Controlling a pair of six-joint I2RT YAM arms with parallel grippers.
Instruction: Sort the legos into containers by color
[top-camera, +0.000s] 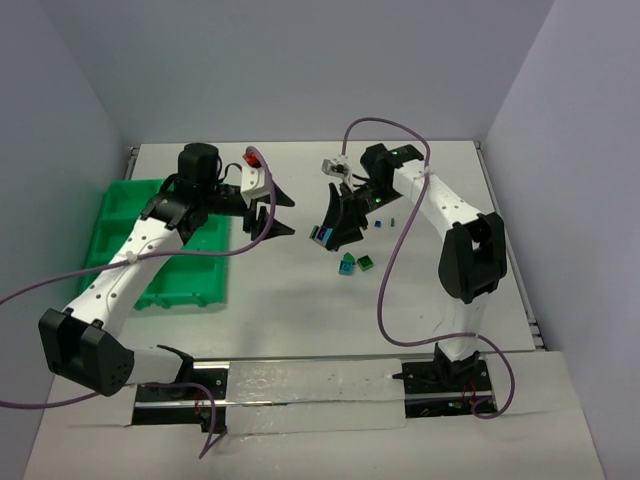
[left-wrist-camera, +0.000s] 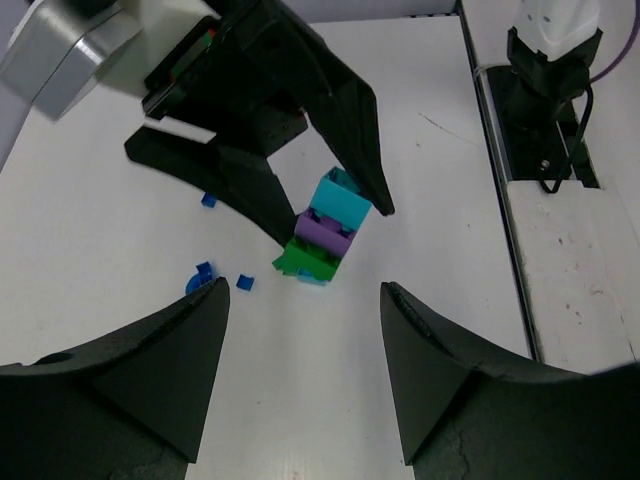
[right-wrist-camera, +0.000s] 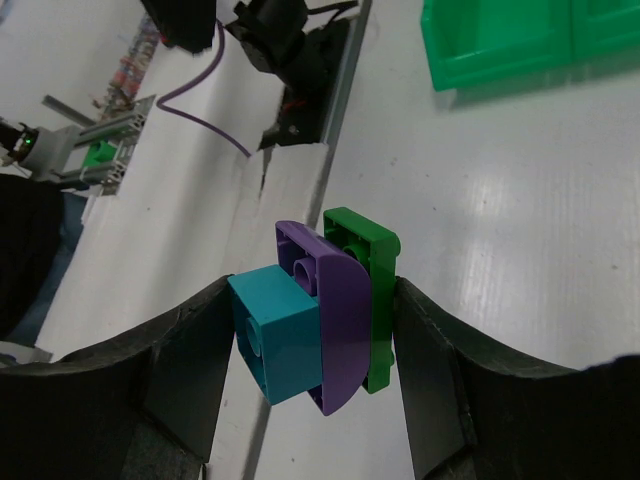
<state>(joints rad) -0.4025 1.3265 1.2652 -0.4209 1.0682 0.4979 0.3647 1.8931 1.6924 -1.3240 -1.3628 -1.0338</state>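
White desk (top-camera: 300, 300) first: one teal brick (top-camera: 347, 265) and one green brick (top-camera: 366, 263) lie loose, just nearer than the stack (right-wrist-camera: 320, 320). Right fingers (right-wrist-camera: 200, 360) clench this stack of three bricks, teal, purple, green, above the desk. Left fingers (left-wrist-camera: 190, 350) stand released just left of the stack. Three small blue pieces (left-wrist-camera: 203, 275) lie near it. One green tray (top-camera: 185, 280) sits farther left.

You have a white table (top-camera: 290, 305) boxed in by a plain pale lavender back wall (top-camera: 300, 70), a left wall (top-camera: 50, 130) and a right wall (top-camera: 570, 150); soft even light, with a shiny rail (top-camera: 310, 385) along the near edge
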